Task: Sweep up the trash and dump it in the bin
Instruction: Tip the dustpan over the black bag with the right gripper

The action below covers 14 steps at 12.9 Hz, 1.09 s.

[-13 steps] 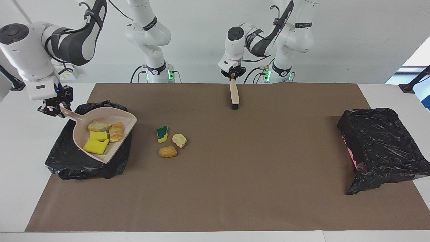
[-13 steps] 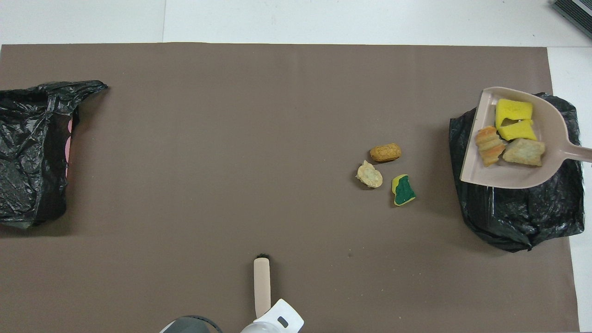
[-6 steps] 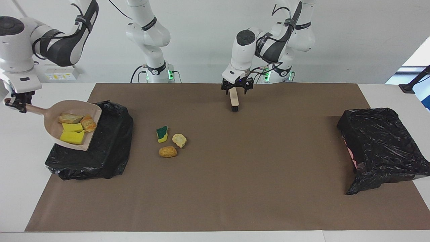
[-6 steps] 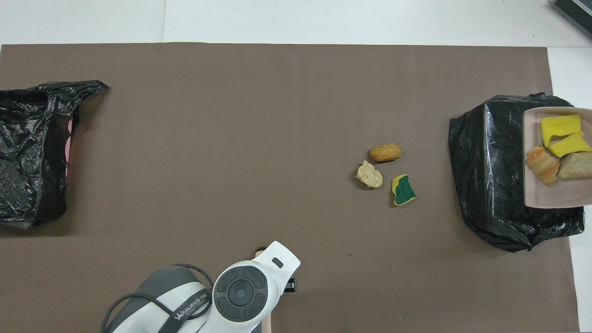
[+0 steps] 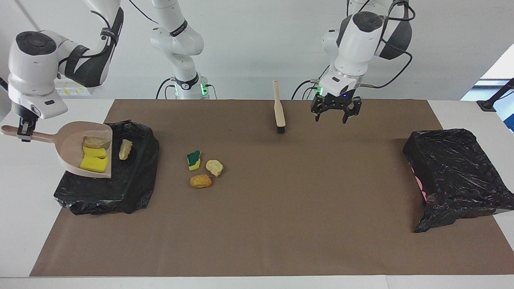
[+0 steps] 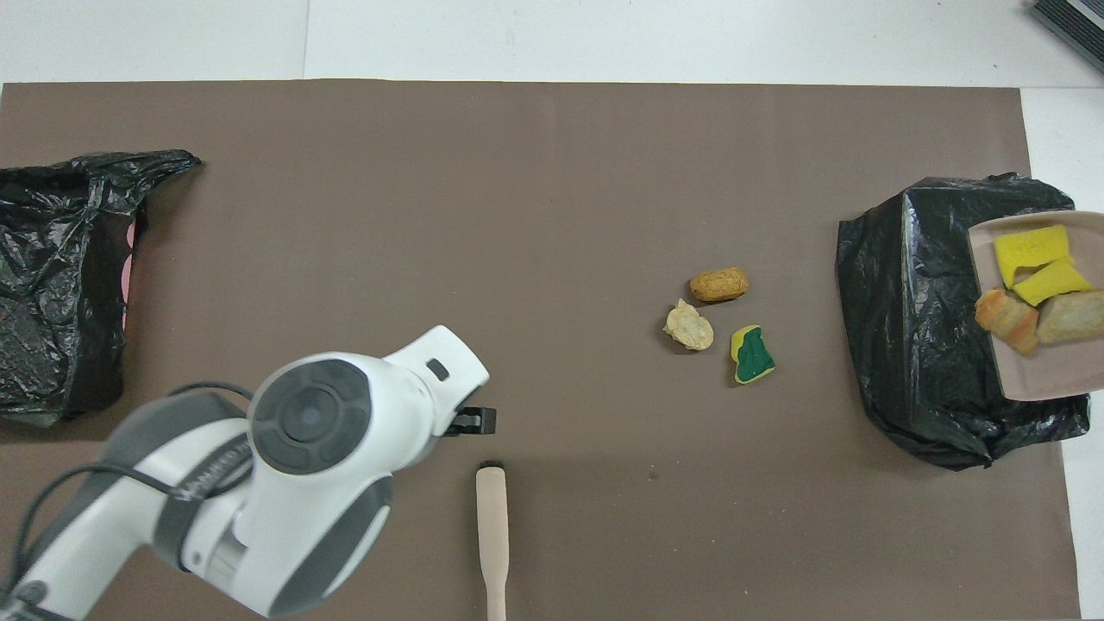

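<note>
mat point(image 5: 281, 200) plain brown | table point(image 5: 24, 224) white | bin liners point(image 5: 457, 172) glossy black, pink showing at one edge | dustpan point(image 5: 70, 148) beige | brush point(image 5: 278, 108) beige handle, black bristles | sponge bits point(image 5: 94, 163) yellow | sponge point(image 5: 194, 159) green face over yellow | lumps point(image 5: 214, 167) pale tan | lump point(image 5: 200, 181) orange-brown | arms point(image 5: 353, 36) white with dark grey

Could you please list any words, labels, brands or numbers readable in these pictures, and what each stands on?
Lettering on the left arm's grey cuff: too blurred to read.
Dark band with small print on the left arm's upper link: too small to read.
Nothing legible on the brush, dustpan or bin bags.
</note>
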Each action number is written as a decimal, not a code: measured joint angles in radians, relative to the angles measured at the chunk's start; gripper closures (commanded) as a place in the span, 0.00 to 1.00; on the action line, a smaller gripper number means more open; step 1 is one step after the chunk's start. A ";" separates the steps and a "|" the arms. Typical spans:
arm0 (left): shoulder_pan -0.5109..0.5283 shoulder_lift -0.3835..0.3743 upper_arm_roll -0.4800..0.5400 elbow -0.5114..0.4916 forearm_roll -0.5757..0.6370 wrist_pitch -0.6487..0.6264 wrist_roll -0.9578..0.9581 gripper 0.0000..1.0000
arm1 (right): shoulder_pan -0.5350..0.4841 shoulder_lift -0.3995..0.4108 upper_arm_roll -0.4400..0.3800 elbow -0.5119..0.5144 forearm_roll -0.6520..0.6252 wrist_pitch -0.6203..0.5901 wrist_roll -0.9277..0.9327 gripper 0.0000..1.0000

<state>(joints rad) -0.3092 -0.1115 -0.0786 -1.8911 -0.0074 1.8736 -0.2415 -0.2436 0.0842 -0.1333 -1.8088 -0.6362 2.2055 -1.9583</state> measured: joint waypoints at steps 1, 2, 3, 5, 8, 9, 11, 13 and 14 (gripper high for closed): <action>0.026 0.003 0.000 0.044 0.005 -0.029 0.029 0.00 | 0.002 0.000 0.000 0.000 -0.001 0.008 -0.048 1.00; 0.057 0.007 -0.001 0.094 0.006 -0.066 0.070 0.00 | 0.001 0.000 0.000 0.000 -0.001 0.031 -0.094 1.00; 0.087 0.009 0.000 0.143 0.006 -0.107 0.114 0.00 | 0.001 0.000 0.000 0.000 -0.005 0.057 -0.122 1.00; 0.146 0.014 0.000 0.239 0.006 -0.205 0.182 0.00 | 0.004 0.000 0.001 0.000 -0.043 0.084 -0.131 1.00; 0.194 0.050 0.002 0.373 0.006 -0.341 0.212 0.00 | 0.011 0.000 0.002 0.000 -0.108 0.092 -0.107 1.00; 0.209 0.075 0.002 0.420 0.002 -0.375 0.227 0.00 | 0.018 -0.002 0.002 0.000 -0.152 0.097 -0.089 1.00; 0.231 0.124 0.002 0.484 -0.014 -0.414 0.244 0.00 | 0.043 -0.012 0.003 -0.001 -0.241 0.101 -0.026 1.00; 0.242 0.145 0.000 0.505 -0.018 -0.421 0.250 0.00 | 0.053 -0.029 0.003 -0.022 -0.273 0.101 0.009 1.00; 0.242 0.140 -0.001 0.506 -0.018 -0.428 0.250 0.00 | 0.053 -0.041 0.003 -0.037 -0.293 0.101 0.029 1.00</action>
<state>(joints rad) -0.0667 0.0282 -0.0794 -1.3847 -0.0252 1.4460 0.0088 -0.1905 0.0430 -0.1304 -1.8462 -0.9293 2.3068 -1.9289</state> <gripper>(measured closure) 0.000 0.678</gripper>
